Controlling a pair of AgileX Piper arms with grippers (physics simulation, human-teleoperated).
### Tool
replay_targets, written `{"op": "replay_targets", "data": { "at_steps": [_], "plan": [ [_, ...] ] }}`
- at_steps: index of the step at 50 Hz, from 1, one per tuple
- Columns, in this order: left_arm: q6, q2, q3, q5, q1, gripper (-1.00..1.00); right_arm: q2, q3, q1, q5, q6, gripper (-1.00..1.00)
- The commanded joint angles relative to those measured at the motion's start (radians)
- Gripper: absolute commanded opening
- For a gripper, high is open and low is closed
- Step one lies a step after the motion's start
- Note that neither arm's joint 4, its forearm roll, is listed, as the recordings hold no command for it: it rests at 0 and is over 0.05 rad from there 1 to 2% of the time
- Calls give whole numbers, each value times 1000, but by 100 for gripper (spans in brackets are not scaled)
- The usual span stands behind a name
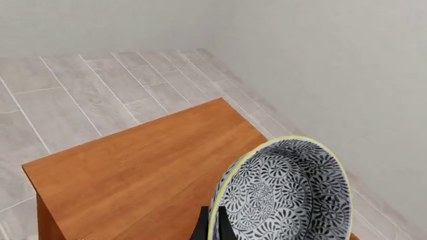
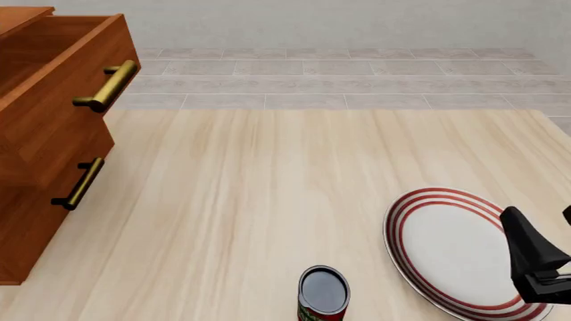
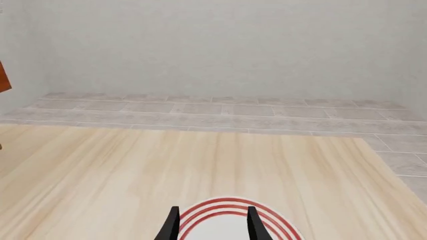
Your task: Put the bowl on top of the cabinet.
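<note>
Small round glazed ceramic bowl (image 1: 287, 195), black-and-white speckled, smooth w/ pale rim; reddish-brown wood cabinet (image 2: 49, 127) satin, grain visible, w/ brushed brass-gold metal bar handles (image 2: 107, 85). Pale light-wood counter (image 2: 267, 200) matt. Red-ringed white plate (image 2: 446, 247) smooth; dark can (image 2: 323, 293) glossy top.

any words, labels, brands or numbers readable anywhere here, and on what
None can be read.
can: a strip of red and green label shows at its lower edge, cut off by the frame, with no legible text.
bowl, plate, cabinet: pattern, rings and plain wood only, no writing.
</note>
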Motion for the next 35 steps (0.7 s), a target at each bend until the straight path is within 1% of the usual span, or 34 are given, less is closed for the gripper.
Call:
{"op": "replay_targets", "data": {
  "at_steps": [1,26,32,33,35],
  "plan": [
    [10,4,11,-16,13,-100,-1,0,0,1,-1,100],
    [14,25,44,-43,28,-100,-11,0,0,11,-2,100],
    [-7,29,52,-55,19,-100,-14,0,0,11,-2,100],
    [-12,28,52,-58,16,100,-13,0,1,11,-2,100],
    [-12,28,49,-56,19,100,-14,0,1,11,-2,100]
  ]
}}
